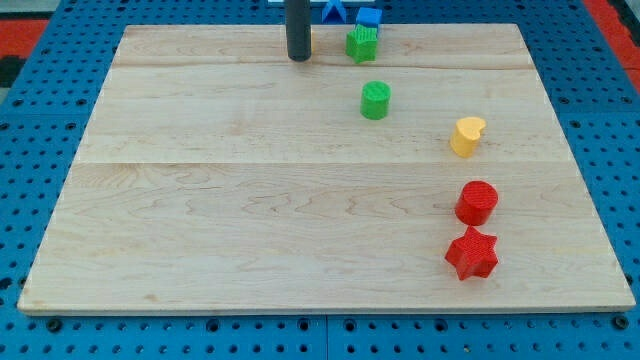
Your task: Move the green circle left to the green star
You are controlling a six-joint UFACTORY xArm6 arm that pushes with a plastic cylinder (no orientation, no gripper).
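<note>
The green circle (375, 100) sits on the wooden board in the upper middle. The green star (362, 43) lies above it, near the board's top edge. My tip (299, 58) is at the top of the board, to the left of the green star and up-left of the green circle, touching neither. The rod hides most of a small orange or yellow block just behind it.
A blue cube (369, 17) and another blue block (333, 10) lie at the top edge. A yellow heart (466, 135) is at the right. A red circle (477, 202) and a red star (471, 253) are at the lower right.
</note>
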